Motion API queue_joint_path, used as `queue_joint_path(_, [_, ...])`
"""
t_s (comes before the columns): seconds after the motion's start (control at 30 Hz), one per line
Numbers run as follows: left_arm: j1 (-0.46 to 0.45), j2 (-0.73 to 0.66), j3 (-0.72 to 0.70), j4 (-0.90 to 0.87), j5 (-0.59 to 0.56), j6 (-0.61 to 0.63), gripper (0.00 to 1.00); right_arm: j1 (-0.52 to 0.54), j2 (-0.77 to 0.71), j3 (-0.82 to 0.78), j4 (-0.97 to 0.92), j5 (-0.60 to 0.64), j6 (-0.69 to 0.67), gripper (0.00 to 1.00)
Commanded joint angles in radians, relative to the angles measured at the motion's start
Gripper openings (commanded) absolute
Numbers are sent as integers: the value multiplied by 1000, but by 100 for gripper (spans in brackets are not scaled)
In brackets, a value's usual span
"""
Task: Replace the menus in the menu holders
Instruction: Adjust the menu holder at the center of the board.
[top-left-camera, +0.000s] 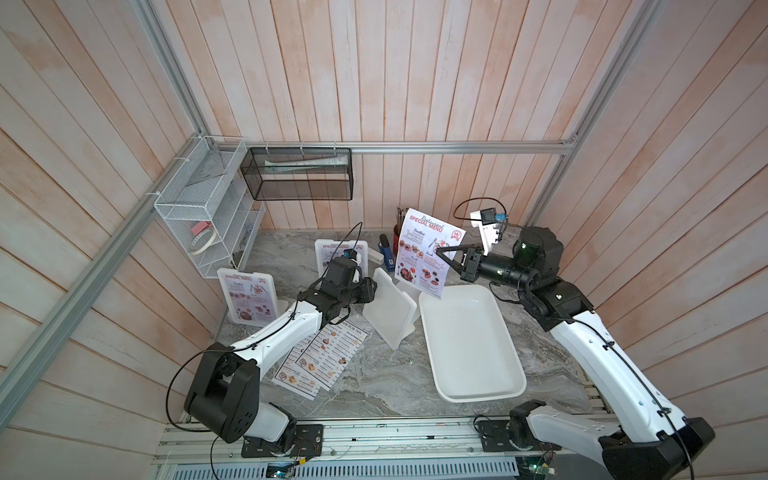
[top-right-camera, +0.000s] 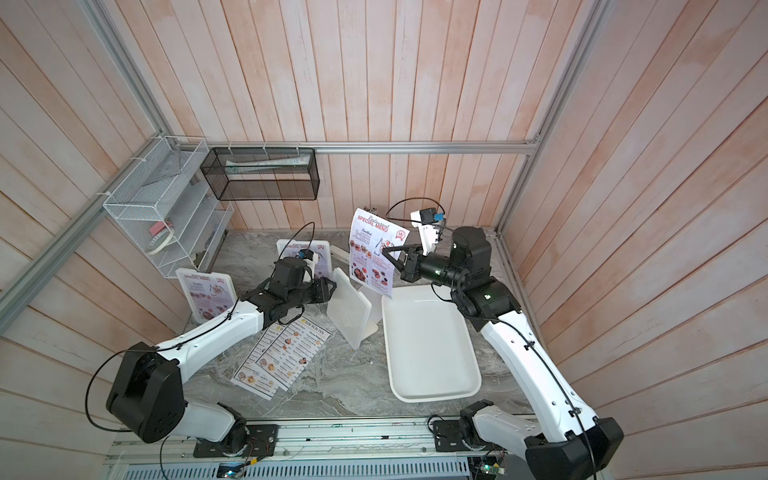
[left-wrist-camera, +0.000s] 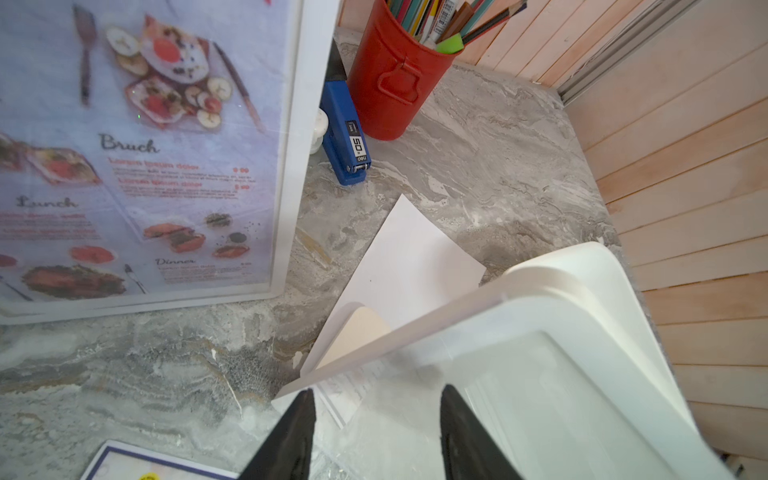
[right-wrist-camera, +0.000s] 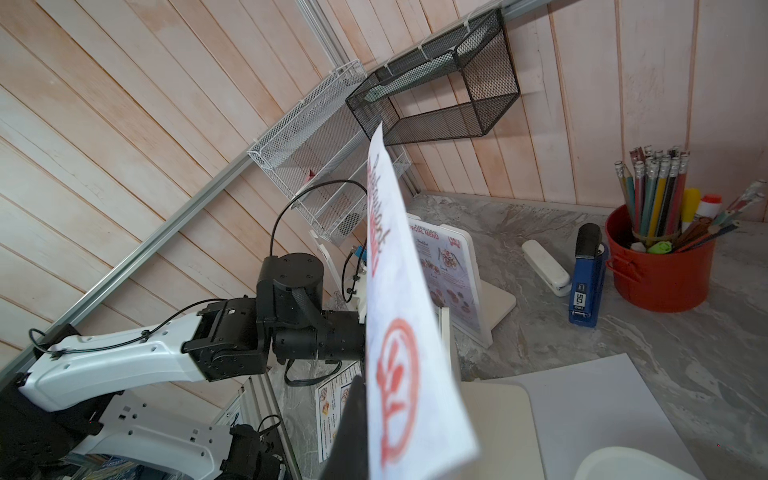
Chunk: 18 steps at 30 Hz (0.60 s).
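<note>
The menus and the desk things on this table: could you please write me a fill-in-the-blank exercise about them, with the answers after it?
The right gripper is shut on a sheet headed SPECIAL ____.
The pot holding pencils is ____.
The stapler nearest that pot is ____.
The menus lying flat on the table are headed DIM SUM ____.
Missing words: MENU, red, blue, INN.

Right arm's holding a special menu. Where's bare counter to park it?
Best: bare marble between the flat DIM SUM INN menus and the white tray, toward the front edge. The tray floor is bare too. Crowded: back strip with blue stapler, red pencil cup, standing holders; tilted holder mid-counter.
</note>
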<state>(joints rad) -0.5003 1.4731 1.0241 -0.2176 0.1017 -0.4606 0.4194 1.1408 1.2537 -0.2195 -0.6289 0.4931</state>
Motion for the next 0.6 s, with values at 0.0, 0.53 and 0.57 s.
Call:
queue_joint_path(0.0, [-1,18,43,6,12,23,55,9,8,27,-40,23,34,0])
queue_joint_path(0.53, [-3,-150,-32,-104,-98,-11,60,18,27,40,-123,69,103,0])
queue_joint_path(0.57, [-3,-153,-36,-104,-100,-11,60,18,28,42,-127,68,105,0])
